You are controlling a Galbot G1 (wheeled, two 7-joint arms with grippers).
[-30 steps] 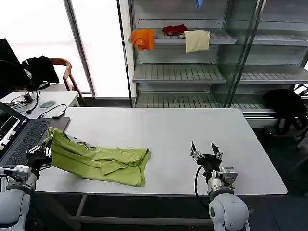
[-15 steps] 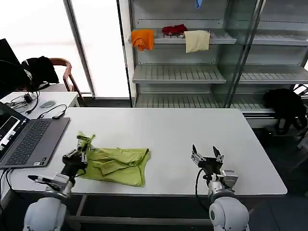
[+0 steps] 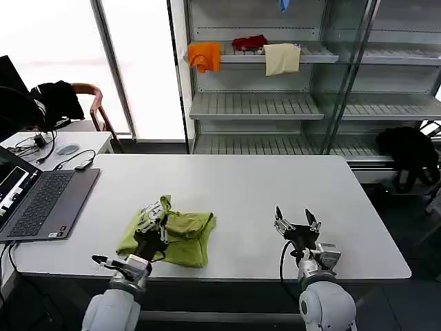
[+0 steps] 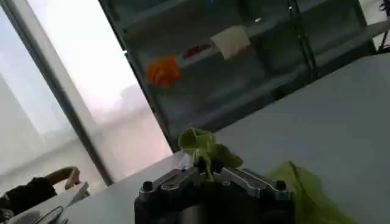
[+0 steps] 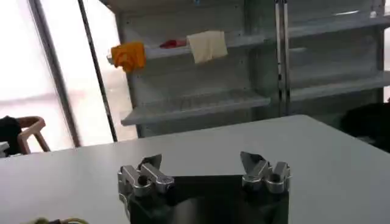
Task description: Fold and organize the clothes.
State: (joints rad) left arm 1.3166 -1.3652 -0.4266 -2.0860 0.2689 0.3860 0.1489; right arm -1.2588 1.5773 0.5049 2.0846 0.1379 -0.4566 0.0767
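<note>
White table fills the frame's middle, with the T-shirt bunched at lower left. Left gripper pinches a fold of it in its jaws; right gripper, lower centre, hovers with jaws wide.

The left gripper sat at lower left of centre, fingers closed on a fold of shirt. The right gripper rested lower right, fingers spread.
</note>
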